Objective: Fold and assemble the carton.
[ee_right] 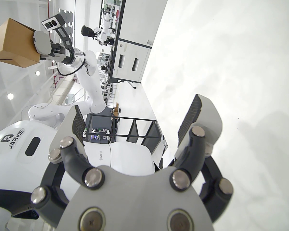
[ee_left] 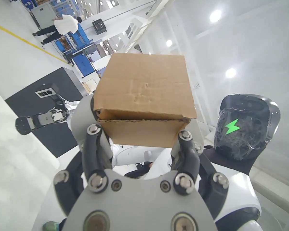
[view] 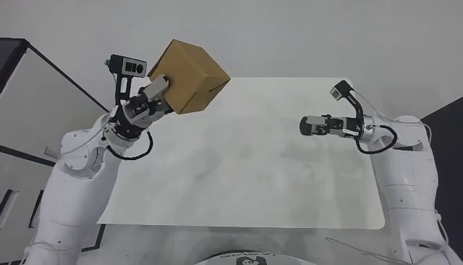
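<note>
At the left, the left gripper [view: 159, 90] is closed on the carton [view: 189, 75], its two fingers pressed against opposite sides of the box near one end. The carton is a plain brown cardboard cube, already folded into shape. It is held up in the air, clear of the bench [view: 253, 185], near the bench's far left corner as seen from above. It sits tilted, one corner pointing away from the robot.

In the left wrist view the carton [ee_left: 144, 90] stands out beyond the left gripper [ee_left: 137, 133]. The face nearest the camera shows a flap edge with raw corrugated board along it and a narrow dark gap under the upper panel at one corner. The broad panel above it carries a few shallow creases and dents. In the right wrist view the carton [ee_right: 12, 44] appears farther off, gripped at one side by the left gripper [ee_right: 42, 44], with a short dark slot on its lower face.

The white bench spreads across the middle.

At the right, the right gripper [view: 304, 126] hangs over the right part of the bench, pointing toward the left. Its fingers are spread wide and hold nothing. In its own wrist view the right gripper [ee_right: 137, 111] shows both ribbed black pads [ee_right: 190, 116] facing each other, with the bench [ee_right: 231, 49] beyond.
</note>
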### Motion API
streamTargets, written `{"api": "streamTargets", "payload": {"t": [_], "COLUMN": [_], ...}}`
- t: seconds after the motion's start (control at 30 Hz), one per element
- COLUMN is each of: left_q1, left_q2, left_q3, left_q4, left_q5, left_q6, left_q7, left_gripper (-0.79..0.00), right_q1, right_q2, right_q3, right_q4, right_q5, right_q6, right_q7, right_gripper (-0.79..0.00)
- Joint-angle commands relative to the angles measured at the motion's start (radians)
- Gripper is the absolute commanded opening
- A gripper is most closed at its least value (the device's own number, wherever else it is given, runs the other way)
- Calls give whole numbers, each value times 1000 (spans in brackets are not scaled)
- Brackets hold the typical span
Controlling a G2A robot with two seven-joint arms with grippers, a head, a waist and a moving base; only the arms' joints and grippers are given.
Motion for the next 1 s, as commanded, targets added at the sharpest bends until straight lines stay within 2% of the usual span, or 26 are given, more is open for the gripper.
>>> {"api": "streamTargets", "payload": {"t": [0.0, 0.33, 0.53, 0.6, 0.67, 0.83, 0.97], "left_q1": [-5, -35, -35, -40, -42, -69, -86], "left_q2": [-1, -4, -4, -3, -3, -2, -2], "left_q3": [-6, -21, -21, -34, -27, -26, -13], "left_q4": [2, -13, -13, -20, -34, -3, 41], "left_q5": [86, 480, 480, 589, 713, 989, 1107], "left_q6": [-45, -270, -270, -255, -286, -418, -549], "left_q7": [12, 77, 77, 80, 91, 120, 163], "left_gripper": [-785, -785, -785, -785, -785, -785, -785], "right_q1": [0, 0, 0, 0, 0, 0, 0], "right_q2": [0, 0, 0, 0, 0, 0, 0], "right_q3": [0, 0, 0, 0, 0, 0, 0], "right_q4": [0, 0, 0, 0, 0, 0, 0], "right_q5": [0, 0, 0, 0, 0, 0, 0], "right_q6": [0, 0, 0, 0, 0, 0, 0], "right_q7": [0, 0, 0, 0, 0, 0, 0], "right_gripper": [0, 0, 0, 0, 0, 0, 0]}}
